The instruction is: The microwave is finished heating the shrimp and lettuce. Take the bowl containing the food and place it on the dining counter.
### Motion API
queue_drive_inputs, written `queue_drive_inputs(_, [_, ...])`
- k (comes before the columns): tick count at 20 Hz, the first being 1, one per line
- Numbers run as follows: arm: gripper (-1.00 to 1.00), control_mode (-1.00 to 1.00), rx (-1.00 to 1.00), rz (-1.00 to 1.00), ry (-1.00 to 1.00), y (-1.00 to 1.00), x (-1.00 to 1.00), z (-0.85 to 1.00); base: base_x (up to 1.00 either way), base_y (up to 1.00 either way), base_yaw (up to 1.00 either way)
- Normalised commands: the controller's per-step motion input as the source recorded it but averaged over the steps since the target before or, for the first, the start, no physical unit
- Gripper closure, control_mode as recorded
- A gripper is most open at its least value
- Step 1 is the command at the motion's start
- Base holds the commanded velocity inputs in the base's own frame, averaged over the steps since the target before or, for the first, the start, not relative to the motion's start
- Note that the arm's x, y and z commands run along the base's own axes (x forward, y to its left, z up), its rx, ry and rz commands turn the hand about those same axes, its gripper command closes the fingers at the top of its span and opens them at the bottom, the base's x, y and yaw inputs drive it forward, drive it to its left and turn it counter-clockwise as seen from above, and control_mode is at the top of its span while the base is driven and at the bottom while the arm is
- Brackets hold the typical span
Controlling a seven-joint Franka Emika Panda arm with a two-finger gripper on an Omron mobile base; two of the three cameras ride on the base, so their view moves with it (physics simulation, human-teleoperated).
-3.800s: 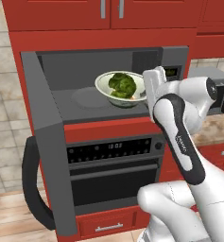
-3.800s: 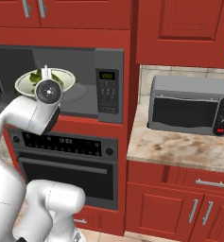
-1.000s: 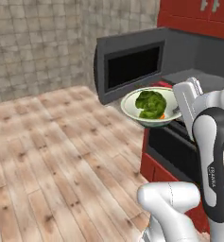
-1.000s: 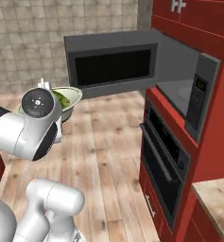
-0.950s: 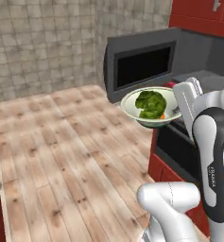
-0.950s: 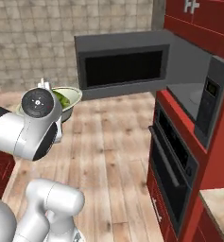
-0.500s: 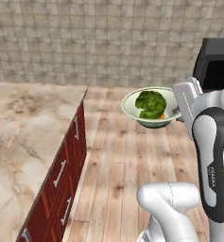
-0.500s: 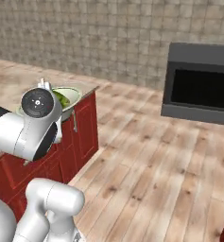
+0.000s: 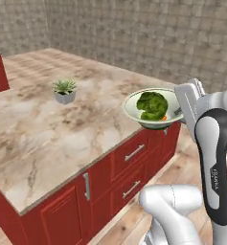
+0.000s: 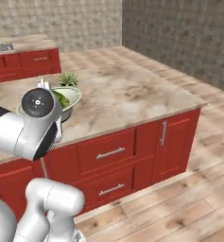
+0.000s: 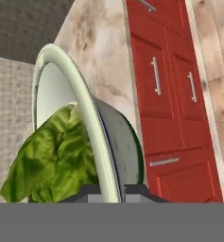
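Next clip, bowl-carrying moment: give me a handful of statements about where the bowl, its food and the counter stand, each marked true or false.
1. The gripper is shut on the rim of the bowl. True.
2. The bowl rests flat on the dining counter. False: it is held up in the air, by the counter's edge above the red cabinet fronts.
3. The lettuce lies inside the bowl, with an orange piece of shrimp beside it. True.
4. The bowl is empty. False: it holds the green clump and the orange bit.
5. A small potted plant stands on the dining counter. True.
6. The potted plant sits inside the bowl. False: it stands apart, directly on the countertop.
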Motion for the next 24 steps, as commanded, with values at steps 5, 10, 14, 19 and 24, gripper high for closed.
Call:
queue_drive_inputs(5, [1.0, 1.0, 0.0, 0.0, 0.0, 0.0, 0.0, 0.0, -0.06, 0.0, 0.76])
queue_drive_inputs(10, [1.0, 1.0, 0.0, 0.0, 0.0, 0.0, 0.0, 0.0, 0.0, 0.0, 0.57])
queue_drive_inputs(14, [1.0, 1.0, 0.0, 0.0, 0.0, 0.0, 0.0, 0.0, -0.09, 0.24, 0.21])
queue_drive_inputs(19, [1.0, 1.0, 0.0, 0.0, 0.0, 0.0, 0.0, 0.0, 0.0, 0.99, 0.18])
queue_drive_inputs(24, [1.0, 1.0, 0.0, 0.0, 0.0, 0.0, 0.0, 0.0, 0.0, 1.0, 0.21])
